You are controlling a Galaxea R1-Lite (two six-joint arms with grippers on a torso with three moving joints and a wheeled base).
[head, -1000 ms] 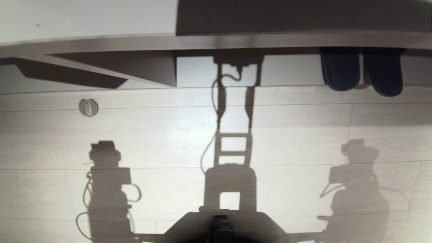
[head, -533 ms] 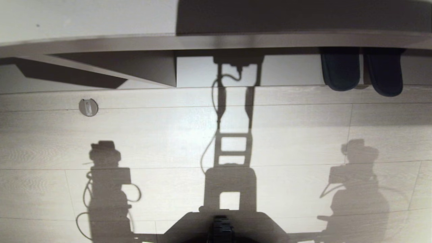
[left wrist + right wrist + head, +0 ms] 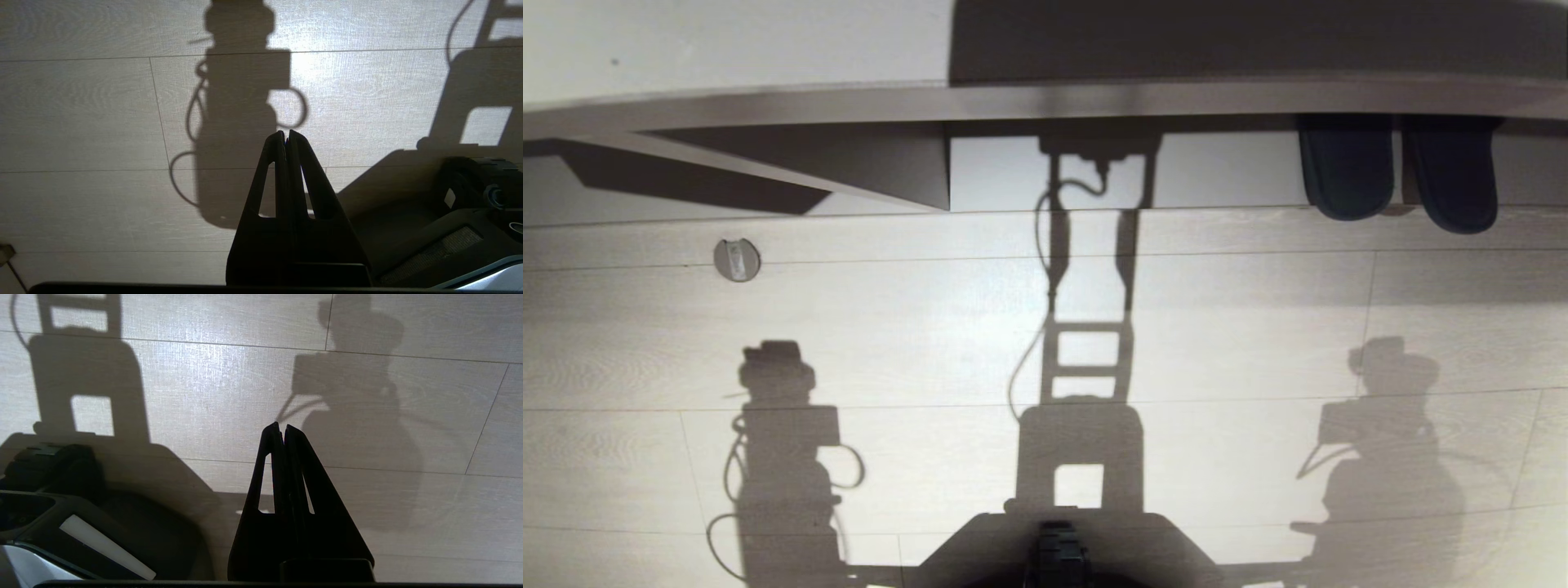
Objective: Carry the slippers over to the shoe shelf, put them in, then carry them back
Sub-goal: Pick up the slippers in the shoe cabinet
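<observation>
On the far left, the left claw [image 3: 286, 136] hangs low over the pale plank floor [image 3: 915, 327], clenched tight on nothing, only its own shadow beneath it. Ahead of it and a little outward, a small round disc [image 3: 737, 260] sits in the floor. Further ahead runs the shelf [image 3: 1045, 98], its divider [image 3: 947, 167] standing left of centre. The robot's base [image 3: 449, 228] lies between the two claws. The right claw [image 3: 282, 429] is likewise clenched and empty, over bare planks. Well ahead of it, at the shelf's right end, the slippers [image 3: 1346, 167] rest side by side, sticking out past the shelf's front edge, well apart from both claws.
</observation>
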